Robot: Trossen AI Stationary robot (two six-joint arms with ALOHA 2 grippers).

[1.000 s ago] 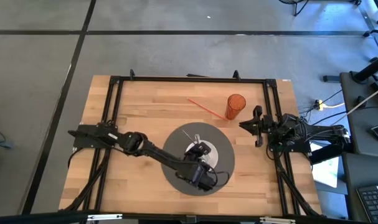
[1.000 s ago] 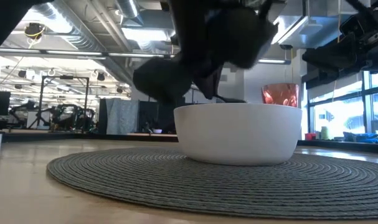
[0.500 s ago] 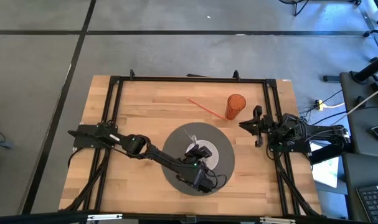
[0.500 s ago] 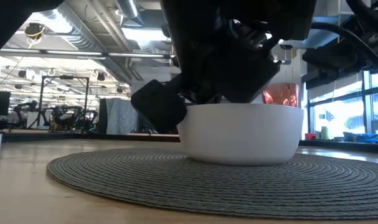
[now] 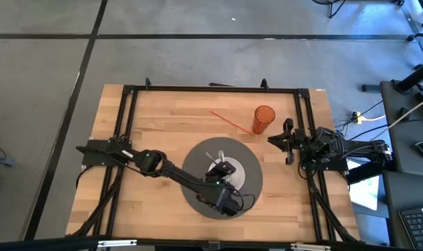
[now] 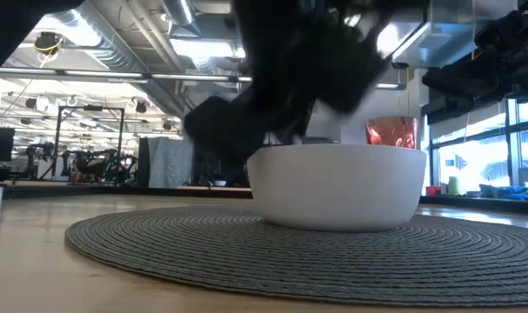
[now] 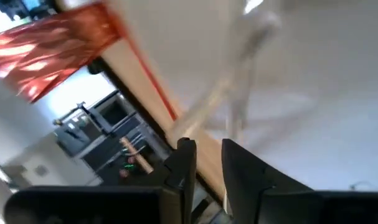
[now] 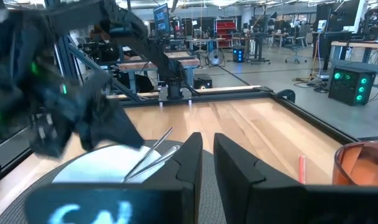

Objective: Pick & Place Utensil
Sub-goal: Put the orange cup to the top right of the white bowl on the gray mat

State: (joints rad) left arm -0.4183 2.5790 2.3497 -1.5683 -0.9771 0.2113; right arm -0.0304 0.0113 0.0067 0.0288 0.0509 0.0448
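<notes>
A white bowl [image 5: 239,176] [image 6: 337,187] stands on a round grey placemat [image 5: 191,167] in the middle of the table. Two thin pale utensils [image 5: 214,151] [image 8: 152,152] stand in the bowl, their handles leaning out over its far rim. My left gripper [image 5: 222,169] [image 7: 208,163] hovers over the bowl, pointing toward the far edge. It is open by a small gap with nothing between its fingers. The utensils [image 7: 237,93] lie ahead of it. My right gripper [image 5: 271,139] [image 8: 207,155] waits slightly open at the table's right side.
An orange cup [image 5: 264,118] [image 6: 392,132] stands on the wood far-right of the placemat. A thin red stick [image 5: 228,120] [image 8: 301,165] lies flat to its left. Black frame rails [image 5: 127,139] run along the table's left, right and far sides.
My left gripper dipped down to the bowl's rim, then rose a little again above the bowl. In the high view two thin handles still show over the bowl's far rim.
</notes>
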